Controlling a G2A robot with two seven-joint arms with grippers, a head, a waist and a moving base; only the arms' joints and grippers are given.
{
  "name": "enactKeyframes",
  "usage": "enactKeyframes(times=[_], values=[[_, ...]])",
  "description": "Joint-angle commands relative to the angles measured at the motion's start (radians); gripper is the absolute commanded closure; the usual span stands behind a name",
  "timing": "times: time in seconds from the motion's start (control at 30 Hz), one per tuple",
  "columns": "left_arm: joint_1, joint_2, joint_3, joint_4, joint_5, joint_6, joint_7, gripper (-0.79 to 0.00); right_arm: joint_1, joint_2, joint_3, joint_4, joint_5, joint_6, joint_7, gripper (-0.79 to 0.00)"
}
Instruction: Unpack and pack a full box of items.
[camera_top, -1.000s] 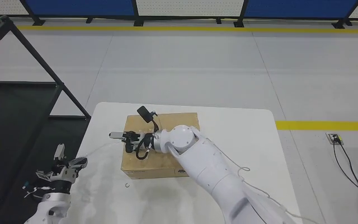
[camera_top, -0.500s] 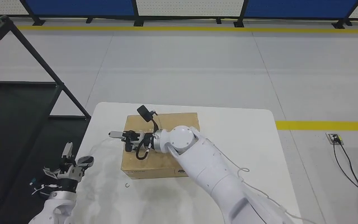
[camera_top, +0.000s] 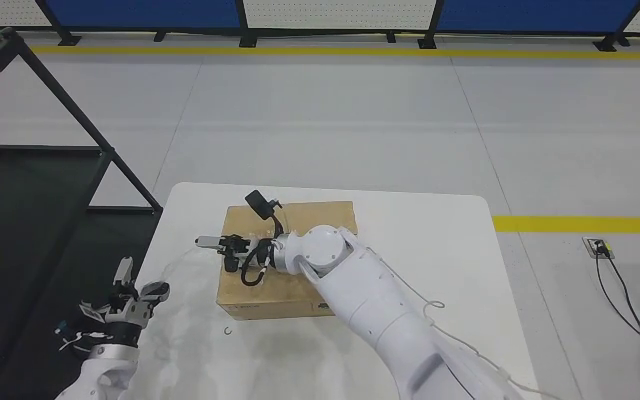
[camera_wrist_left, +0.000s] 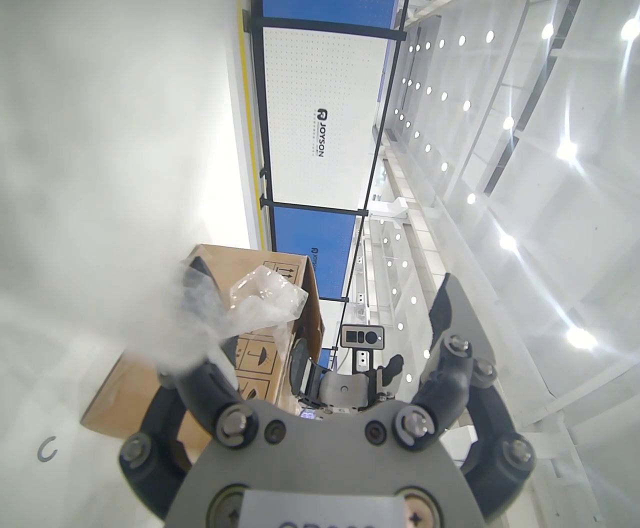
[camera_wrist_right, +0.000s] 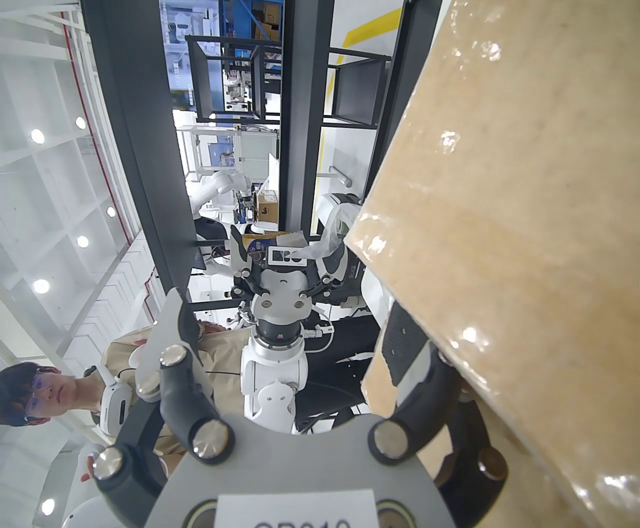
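A closed brown cardboard box (camera_top: 300, 268) lies in the middle of the white table (camera_top: 430, 260). My right gripper (camera_top: 216, 241) is at the box's left edge, open. In the right wrist view one finger (camera_wrist_right: 406, 345) lies against the box's side (camera_wrist_right: 505, 215) and the other stands free. My left gripper (camera_top: 140, 284) hovers at the table's left edge, open (camera_wrist_left: 322, 280). Crumpled clear plastic film (camera_wrist_left: 250, 305) is draped over one of its fingers, and the box (camera_wrist_left: 300, 320) stands beyond it.
A small C-shaped metal clip (camera_top: 229, 332) lies on the table in front of the box, also seen as the clip (camera_wrist_left: 47, 448) near my left gripper. A black metal frame (camera_top: 60, 110) stands left of the table. Bare tabletop lies right of the box.
My left gripper has shifted a little to the right, toward the table edge. The right arm and the box have stayed where they were.
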Motion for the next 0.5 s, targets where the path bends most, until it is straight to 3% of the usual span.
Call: enactKeyframes(times=[0.0,0.47], values=[[0.002,0.0,-0.002,0.0,-0.003,0.001,-0.001,-0.785,0.0,-0.001,0.002,0.001,-0.003,0.001,0.0,-0.785],[0.012,0.001,-0.035,0.008,-0.025,-0.002,-0.003,-0.785,0.0,-0.008,0.02,0.004,-0.026,0.012,-0.004,-0.785]])
